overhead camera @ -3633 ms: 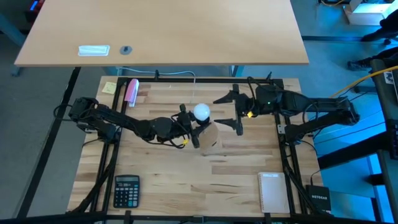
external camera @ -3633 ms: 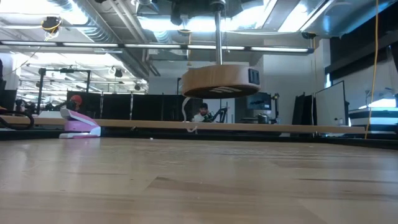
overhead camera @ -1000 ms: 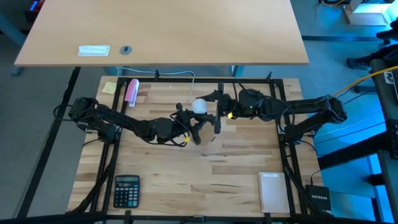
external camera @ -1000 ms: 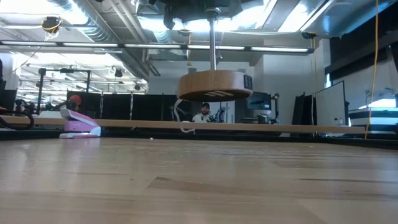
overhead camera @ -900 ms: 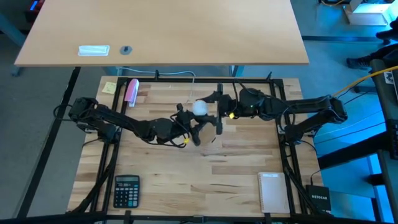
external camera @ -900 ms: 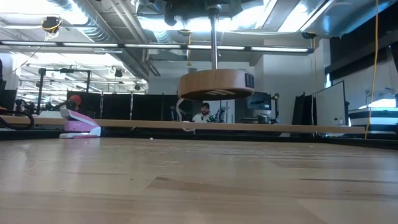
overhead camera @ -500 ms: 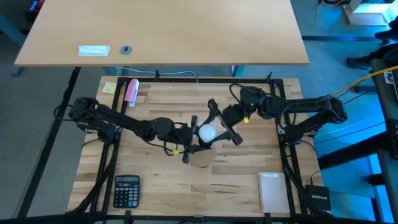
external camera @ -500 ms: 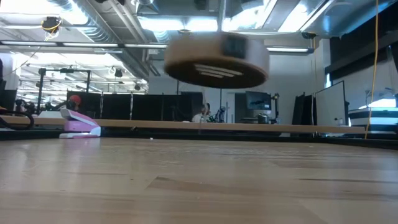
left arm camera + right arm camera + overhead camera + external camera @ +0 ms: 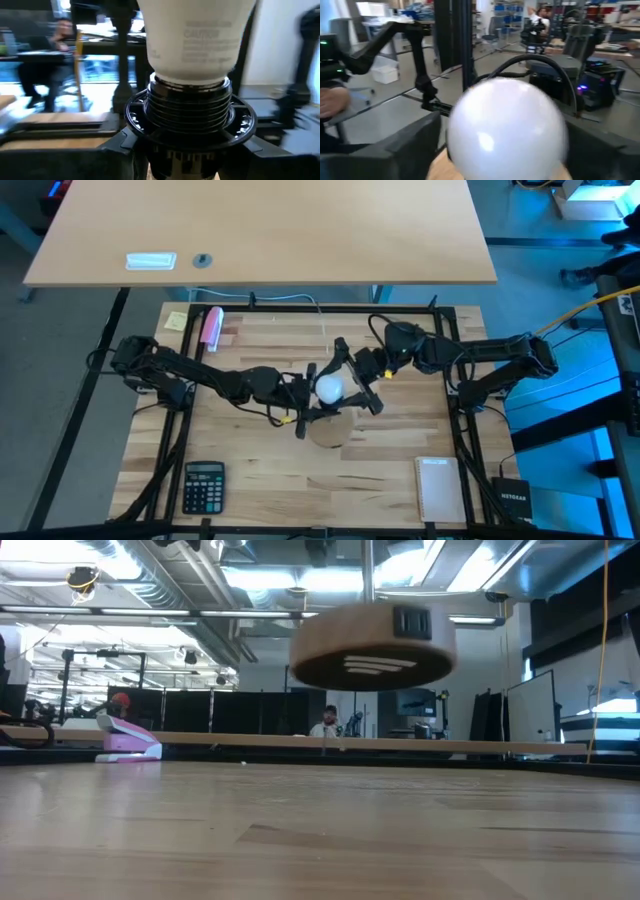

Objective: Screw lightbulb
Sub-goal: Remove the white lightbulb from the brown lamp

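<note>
Threading looked well begun but unfinished: the small white frosted lightbulb (image 9: 196, 37) sat in the black socket (image 9: 190, 117) with threads exposed, left gripper (image 9: 300, 402) jaws clamped on the socket above the round wooden disc (image 9: 373, 648) held off the surface, right gripper (image 9: 355, 385) jaws apart around the globe.

Surface: wooden slatted table (image 9: 260, 470), centre of the high view
Upper left: yellow sticky note (image 9: 176, 321), pink stapler (image 9: 211, 327) just beside it
Lower left: black calculator (image 9: 203, 486)
Lower right: pale notepad (image 9: 437, 487), small black box (image 9: 514, 501) just beside it
</note>
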